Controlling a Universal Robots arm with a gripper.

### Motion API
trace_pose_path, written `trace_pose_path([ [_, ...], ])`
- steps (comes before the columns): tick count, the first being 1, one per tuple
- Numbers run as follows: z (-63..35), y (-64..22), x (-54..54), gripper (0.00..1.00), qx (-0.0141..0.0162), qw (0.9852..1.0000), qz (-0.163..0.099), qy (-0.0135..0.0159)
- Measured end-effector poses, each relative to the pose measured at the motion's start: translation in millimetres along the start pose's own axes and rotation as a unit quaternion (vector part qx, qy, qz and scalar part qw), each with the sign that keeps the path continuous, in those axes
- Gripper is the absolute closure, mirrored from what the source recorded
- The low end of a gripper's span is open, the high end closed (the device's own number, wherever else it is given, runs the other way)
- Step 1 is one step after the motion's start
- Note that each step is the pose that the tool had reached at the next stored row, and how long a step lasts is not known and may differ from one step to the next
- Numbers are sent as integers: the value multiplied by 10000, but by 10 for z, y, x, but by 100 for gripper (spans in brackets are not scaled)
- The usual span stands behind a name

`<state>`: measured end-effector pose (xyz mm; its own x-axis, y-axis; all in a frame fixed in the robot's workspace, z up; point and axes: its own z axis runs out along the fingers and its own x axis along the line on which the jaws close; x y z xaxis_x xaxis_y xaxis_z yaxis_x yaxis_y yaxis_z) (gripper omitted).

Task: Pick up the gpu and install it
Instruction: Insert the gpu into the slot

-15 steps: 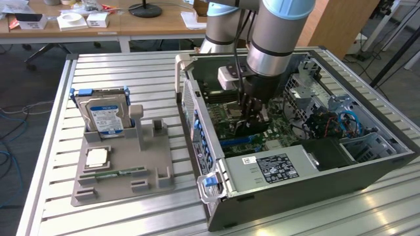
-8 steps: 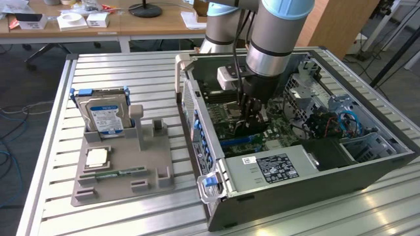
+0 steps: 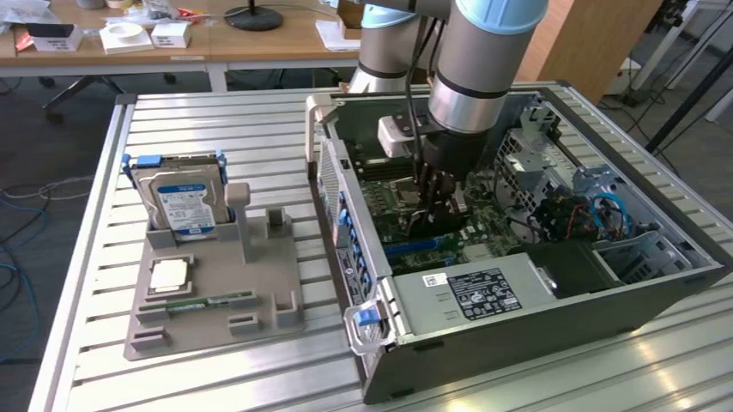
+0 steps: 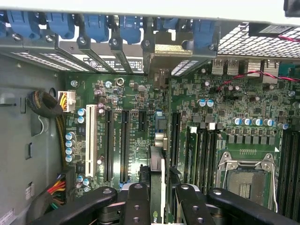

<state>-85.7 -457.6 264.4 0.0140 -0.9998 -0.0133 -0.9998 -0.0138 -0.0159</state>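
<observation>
Near end of open PC case (image 3: 550, 318) on slatted surface (image 3: 229, 120) = PSU (image 3: 475, 292), just behind it tool (image 3: 441, 202) clamped on gpu (image 3: 427, 230), card edge-on over mobo (image 4: 140, 103) PCIe slots (image 4: 124, 140), seated or not can't tell.

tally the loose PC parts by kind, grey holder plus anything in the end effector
Hard drive, on the grey holder: 1
CPU, on the holder: 1
Memory stick, on the holder: 1
gpu, gripped by the end effector above the motherboard: 1
Total: 4
</observation>
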Motion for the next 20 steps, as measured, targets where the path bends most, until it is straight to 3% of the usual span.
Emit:
trace_pose_path([
  [20, 6, 28, 1, 74, -1, 10000, 0, 1],
])
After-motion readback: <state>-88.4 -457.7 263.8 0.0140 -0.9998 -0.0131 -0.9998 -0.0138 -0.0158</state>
